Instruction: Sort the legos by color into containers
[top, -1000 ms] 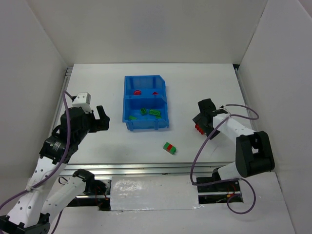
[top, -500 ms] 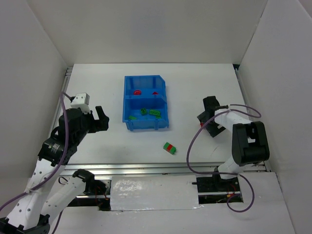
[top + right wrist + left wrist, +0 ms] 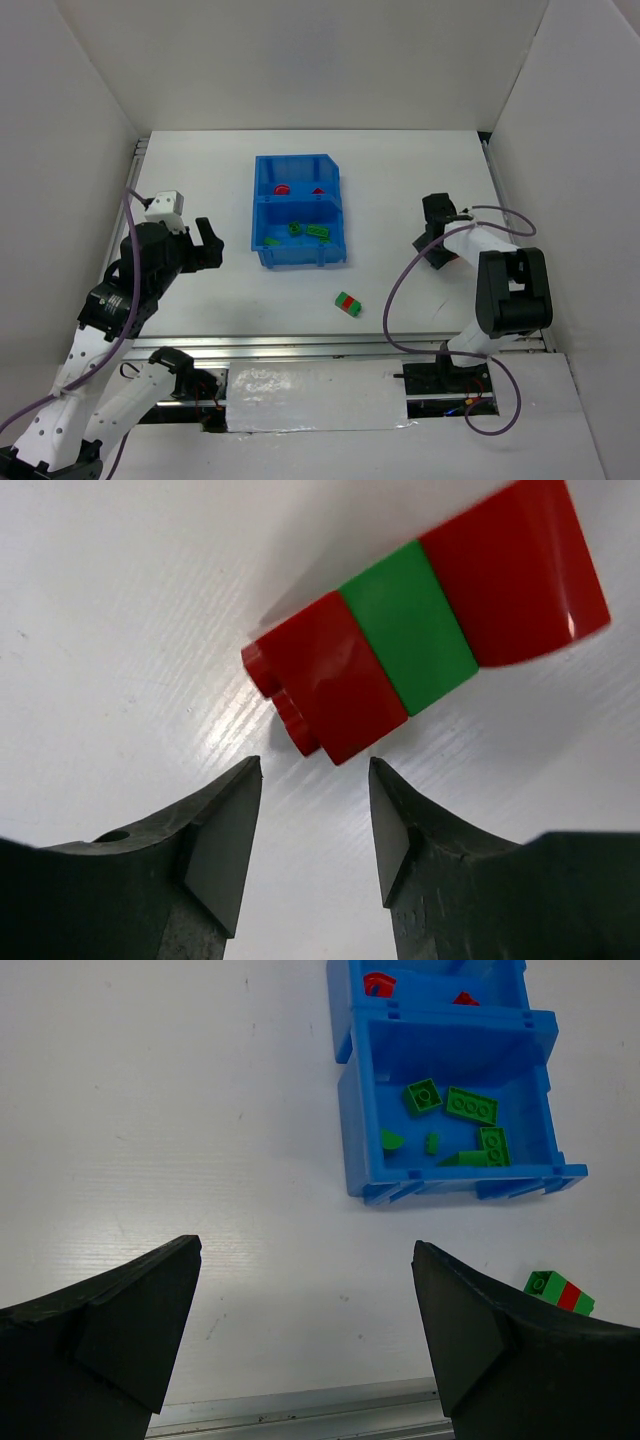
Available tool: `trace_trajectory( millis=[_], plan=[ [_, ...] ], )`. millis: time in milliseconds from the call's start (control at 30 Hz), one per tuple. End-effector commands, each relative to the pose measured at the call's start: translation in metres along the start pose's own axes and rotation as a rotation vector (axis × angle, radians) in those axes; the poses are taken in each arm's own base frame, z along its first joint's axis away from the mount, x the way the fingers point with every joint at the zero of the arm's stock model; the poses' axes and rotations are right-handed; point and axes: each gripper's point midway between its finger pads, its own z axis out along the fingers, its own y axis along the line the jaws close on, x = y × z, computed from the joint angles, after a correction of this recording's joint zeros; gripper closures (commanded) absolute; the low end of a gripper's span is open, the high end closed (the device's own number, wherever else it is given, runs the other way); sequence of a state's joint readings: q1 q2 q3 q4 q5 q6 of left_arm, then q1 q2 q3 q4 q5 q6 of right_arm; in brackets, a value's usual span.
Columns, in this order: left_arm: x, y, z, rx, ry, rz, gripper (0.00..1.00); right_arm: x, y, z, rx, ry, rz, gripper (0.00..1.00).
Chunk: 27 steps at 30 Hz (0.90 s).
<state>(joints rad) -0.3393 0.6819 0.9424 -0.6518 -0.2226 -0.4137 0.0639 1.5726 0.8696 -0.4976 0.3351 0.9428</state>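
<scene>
Glossy red-green-red brick stack (image 3: 420, 630), studded end, curved cap, on white counter (image 3: 120, 600) just beyond right gripper (image 3: 315, 770); jaws part-spread, pinching nothing. Fully spread: left gripper (image 3: 305, 1260). Blue plastic bin (image 3: 352, 1110): green bricks (image 3: 470, 1106) in near compartment (image 3: 530, 1070), red bricks (image 3: 378, 982) in far compartment (image 3: 420, 985).

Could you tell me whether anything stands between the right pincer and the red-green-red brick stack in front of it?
Nothing visible does. In the right wrist view the right pincer has its tips apart, just short of the near red end of the brick stack, with only bare white table between them.
</scene>
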Motion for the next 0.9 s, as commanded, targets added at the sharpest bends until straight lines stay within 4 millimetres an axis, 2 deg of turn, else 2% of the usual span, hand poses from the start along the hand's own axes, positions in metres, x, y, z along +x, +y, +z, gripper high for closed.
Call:
trace_trajectory(
  millis=[0, 100, 200, 233, 267, 300, 367, 467, 500, 600, 700, 733, 800, 833, 867],
  plan=[
    [-0.007, -0.004, 0.000, 0.021, -0.030, 0.018, 0.01, -0.024, 0.019, -0.002, -0.059, -0.044, -0.005, 0.46],
    [-0.006, -0.004, 0.001, 0.019, -0.024, 0.019, 0.00, -0.024, 0.025, -0.002, -0.072, -0.015, -0.027, 0.44],
    [-0.006, -0.003, 0.001, 0.015, -0.023, 0.020, 0.01, -0.021, 0.033, -0.010, -0.121, 0.011, -0.042, 0.23],
    [-0.006, -0.003, 0.001, 0.015, -0.024, 0.020, 0.01, -0.023, 0.038, -0.019, -0.164, 0.012, -0.040, 0.09],
    [-0.006, -0.004, 0.002, 0.016, -0.022, 0.020, 0.00, -0.022, 0.040, -0.024, -0.187, 0.019, -0.044, 0.00],
    [-0.006, -0.004, 0.001, 0.017, -0.023, 0.018, 0.01, -0.024, 0.048, -0.039, -0.248, 0.018, -0.053, 0.00],
    [-0.008, -0.003, -0.001, 0.018, -0.031, 0.017, 0.00, -0.027, 0.053, -0.054, -0.297, 0.013, -0.063, 0.00],
    [-0.009, -0.003, -0.003, 0.018, -0.041, 0.015, 0.00, -0.036, 0.054, -0.081, -0.349, -0.008, -0.062, 0.00],
    [-0.009, -0.003, -0.003, 0.019, -0.040, 0.015, 0.01, -0.041, 0.046, -0.089, -0.328, -0.030, -0.043, 0.00],
    [-0.009, -0.005, -0.004, 0.031, -0.042, 0.016, 0.00, -0.055, 0.032, -0.100, -0.278, -0.068, 0.059, 0.00],
    [-0.010, -0.007, -0.005, 0.045, -0.046, 0.018, 0.01, -0.074, 0.029, -0.111, -0.266, -0.131, 0.116, 0.00],
    [-0.009, -0.007, -0.006, 0.048, -0.045, 0.018, 0.00, -0.090, 0.031, -0.120, -0.263, -0.187, 0.121, 0.00],
    [-0.009, -0.009, -0.006, 0.055, -0.044, 0.020, 0.00, -0.103, 0.037, -0.125, -0.270, -0.229, 0.024, 0.00],
    [-0.009, -0.009, -0.005, 0.054, -0.043, 0.020, 0.01, -0.120, 0.042, -0.137, -0.268, -0.274, 0.022, 0.00],
    [-0.009, -0.009, -0.006, 0.056, -0.044, 0.019, 0.01, -0.127, 0.025, -0.124, -0.177, -0.248, 0.040, 0.00]
  ],
)
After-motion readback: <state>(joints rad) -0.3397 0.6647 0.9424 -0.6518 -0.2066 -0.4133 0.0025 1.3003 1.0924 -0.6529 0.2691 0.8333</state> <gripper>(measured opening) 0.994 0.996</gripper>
